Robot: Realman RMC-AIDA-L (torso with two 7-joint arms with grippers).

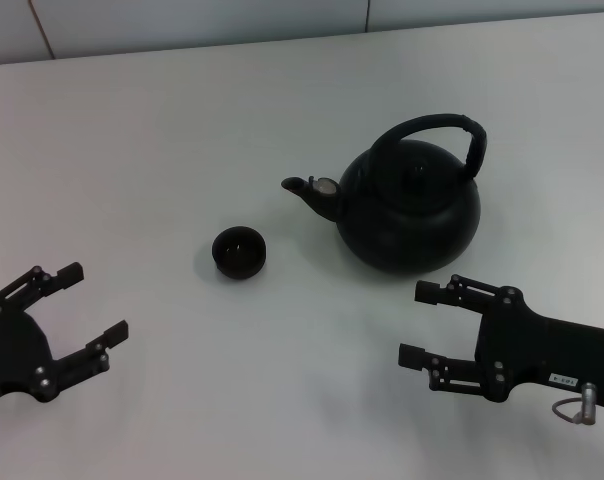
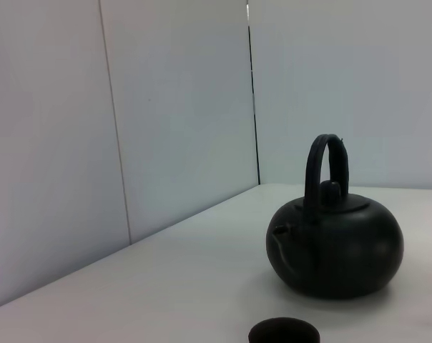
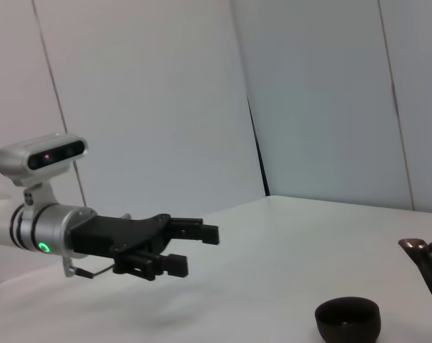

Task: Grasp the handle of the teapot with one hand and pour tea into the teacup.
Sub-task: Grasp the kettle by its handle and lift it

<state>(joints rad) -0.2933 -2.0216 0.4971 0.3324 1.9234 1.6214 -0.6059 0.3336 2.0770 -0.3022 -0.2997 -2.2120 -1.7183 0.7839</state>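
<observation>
While unlabelled, teapot [image 1: 410, 210] stands beside teacup [image 1: 239, 252].

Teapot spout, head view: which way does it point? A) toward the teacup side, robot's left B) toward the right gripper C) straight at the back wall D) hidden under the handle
A: the spout sticks out of the teapot toward the robot's left, on the side where the teacup stands apart from it; the open right gripper is in front of the pot and the open left gripper is off to the left.

Head cam overhead; wrist cams low, sharing teacup [image 1: 239, 252].
</observation>
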